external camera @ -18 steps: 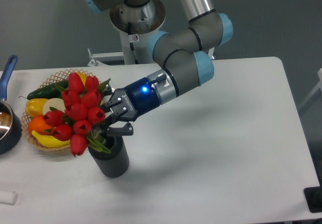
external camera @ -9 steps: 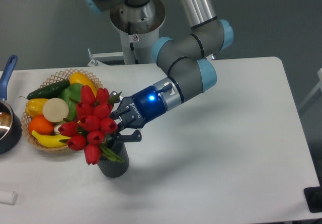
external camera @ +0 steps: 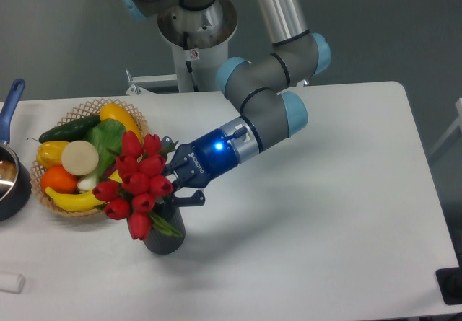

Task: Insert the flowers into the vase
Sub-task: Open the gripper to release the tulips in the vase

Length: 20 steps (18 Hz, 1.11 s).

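Note:
The flowers (external camera: 137, 184), a bunch of red tulip buds with green leaves, lean to the left over the mouth of the vase (external camera: 164, 236), a dark ribbed cylinder near the table's front left. Their stems run down into the vase mouth, which the bunch mostly hides. My gripper (external camera: 175, 180) comes in from the right, tilted down to the left, with its fingers around the stems just behind the buds. The buds hide the fingertips.
A wicker basket (external camera: 86, 109) of fruit and vegetables sits directly left of the flowers. At the far left edge stands a dark pot with a blue handle (external camera: 10, 97). A small white object (external camera: 10, 283) lies at the front left corner.
The gripper has carried the flowers right and down, away from the basket. The bunch now sits lower over the vase mouth.

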Available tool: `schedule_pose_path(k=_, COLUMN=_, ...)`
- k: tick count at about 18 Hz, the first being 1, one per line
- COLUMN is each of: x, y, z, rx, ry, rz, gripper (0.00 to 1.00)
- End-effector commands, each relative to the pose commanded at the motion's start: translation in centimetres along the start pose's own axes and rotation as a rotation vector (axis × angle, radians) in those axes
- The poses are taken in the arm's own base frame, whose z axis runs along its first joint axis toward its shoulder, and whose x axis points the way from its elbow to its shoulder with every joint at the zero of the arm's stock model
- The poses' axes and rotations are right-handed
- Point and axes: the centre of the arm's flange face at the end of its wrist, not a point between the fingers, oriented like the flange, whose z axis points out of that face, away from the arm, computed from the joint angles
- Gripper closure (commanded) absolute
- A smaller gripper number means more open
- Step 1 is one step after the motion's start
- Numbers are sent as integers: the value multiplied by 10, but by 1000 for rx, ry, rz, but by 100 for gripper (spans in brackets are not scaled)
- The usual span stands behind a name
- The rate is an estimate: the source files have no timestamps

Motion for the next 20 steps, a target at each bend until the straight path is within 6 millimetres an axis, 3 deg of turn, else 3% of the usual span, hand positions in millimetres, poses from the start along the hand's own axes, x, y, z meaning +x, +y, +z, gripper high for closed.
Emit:
schedule_pose_path(k=6, x=-6, y=11, z=-1, rx=-36, ry=-13, rz=-8, gripper=64)
schedule_pose_path(k=7, x=-6, y=13, z=-1, rx=-38, ry=-13, rz=-12, gripper=58)
schedule_pose_path(k=9, x=-7, y=13, z=-4, rx=-37, ry=-19, rz=-7, gripper=34)
schedule_pose_path(k=12, x=-7, y=10, z=-5, rx=-39, ry=-22, rz=4, gripper=9)
schedule_pose_path(k=14, x=-8, y=9, z=-5, rx=-64, ry=-30, rz=13, gripper=1)
schedule_pose_path(k=20, x=-4, y=4, z=-9, rx=-194, ry=-80, rz=49, gripper=0)
